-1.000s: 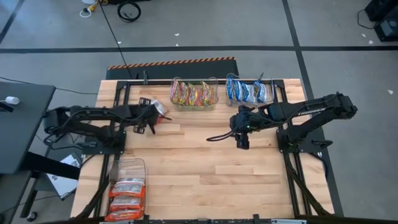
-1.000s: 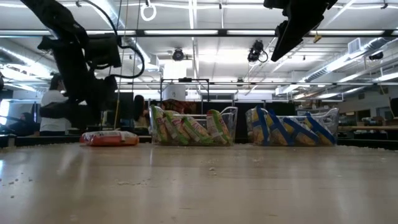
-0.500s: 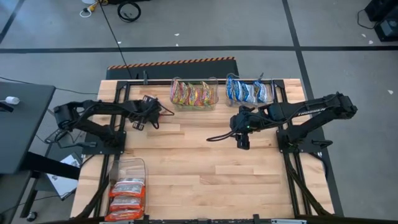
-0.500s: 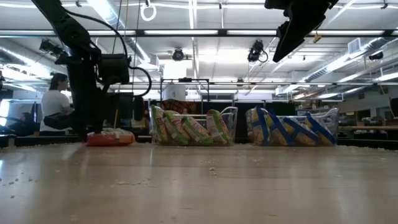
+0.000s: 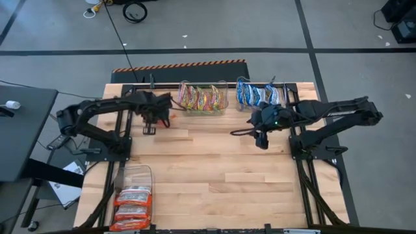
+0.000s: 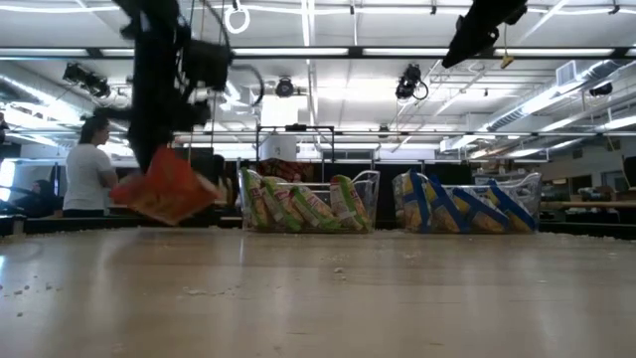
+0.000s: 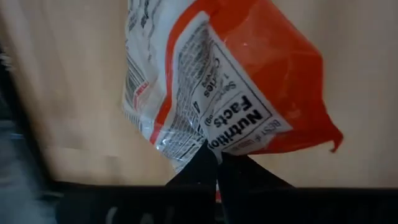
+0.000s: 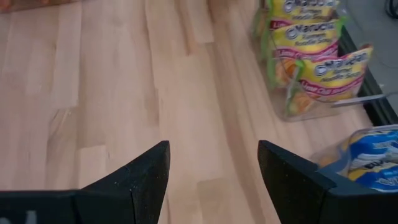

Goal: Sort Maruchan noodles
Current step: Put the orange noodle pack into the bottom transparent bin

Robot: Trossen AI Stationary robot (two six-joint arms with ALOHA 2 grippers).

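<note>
Left gripper [image 7: 214, 163] pinching red-orange packet [image 7: 230, 81] by its edge; packet hangs tilted below fingers, clear of table [image 6: 318, 298]. Just beyond it, clear tub [image 5: 203, 99] of yellow-green packets [image 6: 298, 207]. Right gripper [image 8: 211, 168] spread wide, holding nothing, hovering above table just short of tub of blue-and-white packets [image 5: 260, 94]. Far from both grippers: tub of red-orange packets [image 5: 133, 198].

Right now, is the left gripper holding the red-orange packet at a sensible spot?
Yes: left gripper pinches the red-orange packet from above by its flat sealed edge, so it hangs tilted clear of the table. That thin seam fits shut fingers better than the bulky middle.
</note>
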